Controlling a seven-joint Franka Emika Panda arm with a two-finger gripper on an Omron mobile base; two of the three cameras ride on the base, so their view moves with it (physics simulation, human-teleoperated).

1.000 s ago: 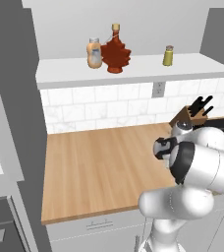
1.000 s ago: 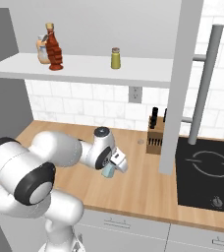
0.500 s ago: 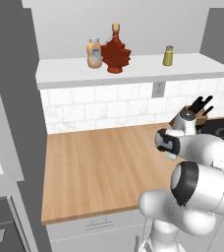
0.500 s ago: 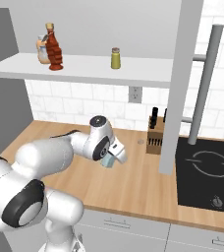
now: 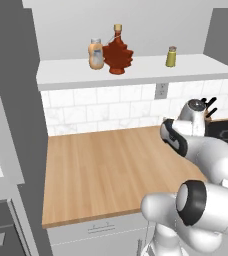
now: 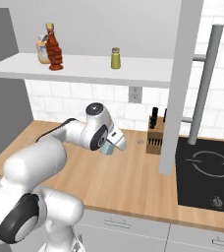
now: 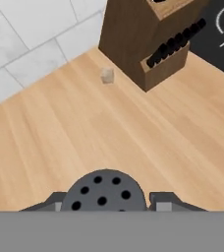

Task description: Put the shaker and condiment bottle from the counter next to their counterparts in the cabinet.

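My gripper (image 7: 109,202) is shut on the shaker (image 7: 104,192), whose dark grey perforated cap sits between the two fingertips (image 7: 55,201). From the right base view the pale blue-grey shaker (image 6: 106,147) hangs in the gripper (image 6: 110,145) a little above the wooden counter (image 6: 133,172). The hand (image 5: 173,137) hovers over the counter (image 5: 101,170) near its back right. Up on the cabinet shelf (image 5: 136,70) the dark red condiment bottle (image 5: 118,52) (image 6: 53,49) stands beside the orange bottle (image 5: 96,54) (image 6: 42,49). The yellow-olive shaker (image 5: 171,56) (image 6: 115,58) stands further right.
A wooden knife block (image 7: 143,39) (image 6: 155,135) stands against the tiled wall just right of the hand. A black cooktop (image 6: 210,172) lies beyond it, and a grey upright panel (image 6: 175,83) rises in front. A wall outlet (image 6: 134,94) sits under the shelf.
The arm has swung and raised the held shaker off the counter, carrying it toward the back wall and the knife block. The bottles on the shelf have not moved.
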